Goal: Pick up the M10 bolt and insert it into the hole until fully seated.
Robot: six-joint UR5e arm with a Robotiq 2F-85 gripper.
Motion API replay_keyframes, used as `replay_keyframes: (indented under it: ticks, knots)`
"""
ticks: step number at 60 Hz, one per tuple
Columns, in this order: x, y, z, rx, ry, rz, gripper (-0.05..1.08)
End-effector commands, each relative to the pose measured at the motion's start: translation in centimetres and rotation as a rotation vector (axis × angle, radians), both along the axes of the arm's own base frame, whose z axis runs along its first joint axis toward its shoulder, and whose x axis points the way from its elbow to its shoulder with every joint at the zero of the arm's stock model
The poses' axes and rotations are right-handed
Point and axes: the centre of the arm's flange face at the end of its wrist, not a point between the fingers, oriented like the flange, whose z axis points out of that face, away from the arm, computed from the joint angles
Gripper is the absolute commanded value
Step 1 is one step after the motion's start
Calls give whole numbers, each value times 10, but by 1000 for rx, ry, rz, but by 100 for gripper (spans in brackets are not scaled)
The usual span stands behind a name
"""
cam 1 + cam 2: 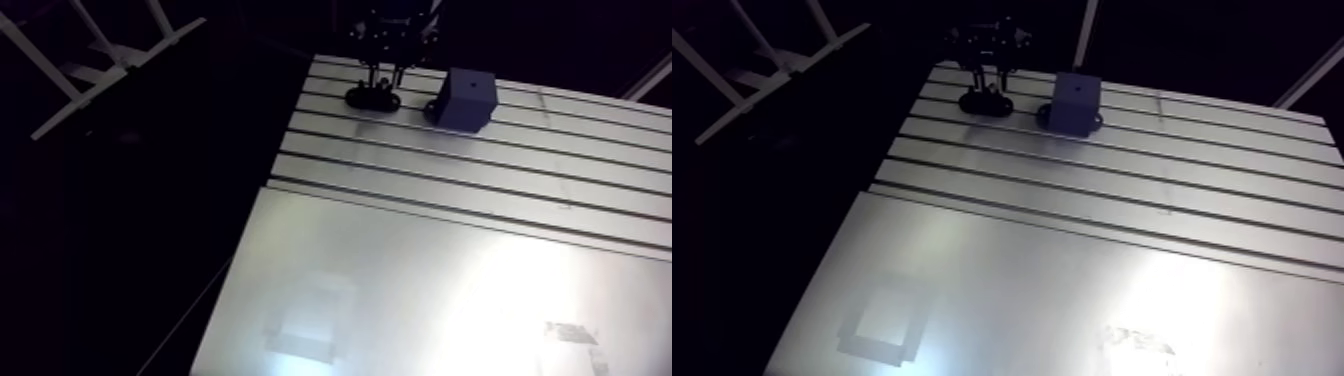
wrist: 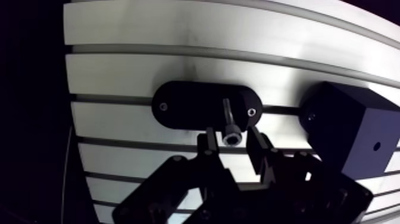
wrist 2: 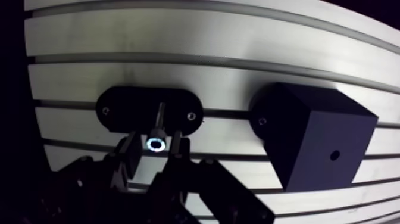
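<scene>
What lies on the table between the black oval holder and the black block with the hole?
Nothing. In the wrist view only bare table, crossed by one slot, separates the oval holder from the block.

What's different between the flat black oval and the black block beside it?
The oval lies flat and low with rounded ends; the block stands tall with sharp corners. The oval holds the bolt; the block's hole is empty. Both are black on the table.

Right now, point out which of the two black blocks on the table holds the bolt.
The flat oval block, right under the end effector: the bolt stands in its middle. The taller cube-like block beside it carries none.
</scene>
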Motion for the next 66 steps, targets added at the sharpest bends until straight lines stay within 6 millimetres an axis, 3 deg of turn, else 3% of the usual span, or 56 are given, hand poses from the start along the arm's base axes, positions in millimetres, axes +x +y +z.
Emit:
replay_keyframes:
  ticks: [1, 66]
  knots:
    - [0, 0, 0, 1, 1, 1, 63]
    - [0, 0, 0, -1, -1, 2, 70]
